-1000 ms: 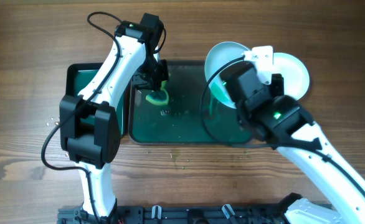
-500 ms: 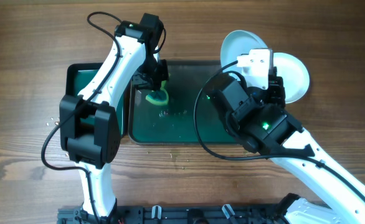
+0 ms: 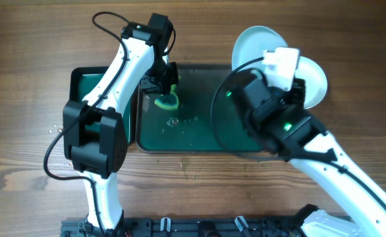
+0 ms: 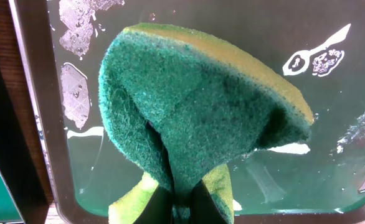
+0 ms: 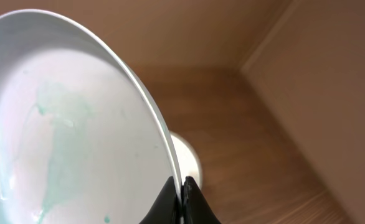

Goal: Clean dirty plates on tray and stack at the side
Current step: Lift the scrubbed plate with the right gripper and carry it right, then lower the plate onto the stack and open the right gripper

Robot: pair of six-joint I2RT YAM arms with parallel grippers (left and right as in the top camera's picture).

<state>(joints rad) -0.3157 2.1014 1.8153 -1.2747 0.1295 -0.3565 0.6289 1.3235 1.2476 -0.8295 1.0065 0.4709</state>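
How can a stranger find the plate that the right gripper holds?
Look at the dark green tray's far right corner. There the right gripper pinches a plate by its rim. Unlike the flat plate beside it, it is lifted, with faint green smears.

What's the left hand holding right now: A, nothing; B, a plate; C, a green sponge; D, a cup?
C: the left hand pinches the green sponge over the tray; the plate is in the right hand.
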